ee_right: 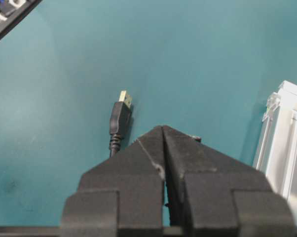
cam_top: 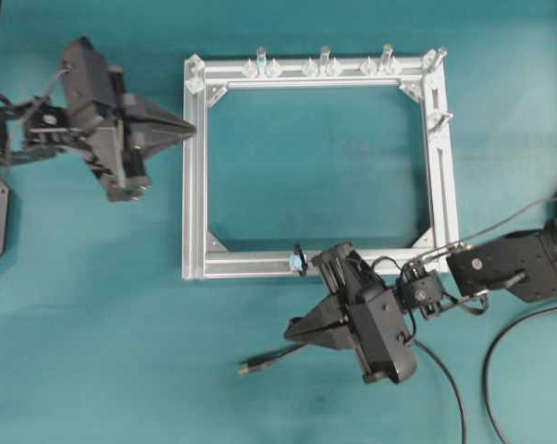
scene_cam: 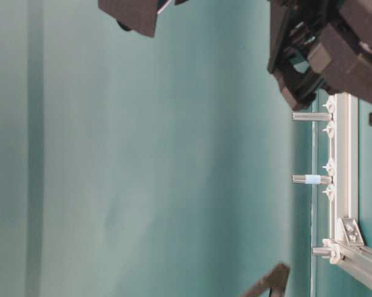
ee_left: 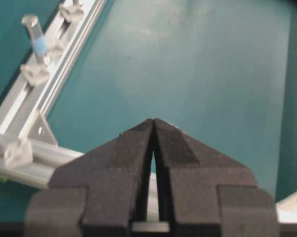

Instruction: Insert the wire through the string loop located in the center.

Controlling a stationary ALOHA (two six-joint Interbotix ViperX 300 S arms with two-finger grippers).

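Overhead view: the frame [cam_top: 194,185] lies in the upper centre; the loop [cam_top: 298,260] stands on its lower bar, near the middle of that bar. The wire [cam_top: 274,356] lies on the table below the bar, lower centre, its plug [cam_top: 246,367] at the left end; its long axis runs left-right with a slight tilt, and the plug points left and slightly down. The right gripper [cam_top: 292,330] sits directly above the wire, tips toward the left, jaws pressed together on nothing. The left gripper [cam_top: 191,129] hangs at upper left beside the frame's left bar, jaws likewise together and empty. Table-level view: only arm parts and the frame's pegs [scene_cam: 311,179] show; wire and loop cannot be identified. Left wrist view: the pads [ee_left: 133,148] meet at the tips, and a frame corner lies at the left. Right wrist view: the fingers [ee_right: 148,145] are closed; the plug [ee_right: 125,98] lies just left of them on the table, pointing toward the top of the picture, the cable passing under the left finger. Judged step: the wire is not yet grasped. The next move calls for spreading the right jaws, gripping behind the plug, then turning the tip toward the loop.
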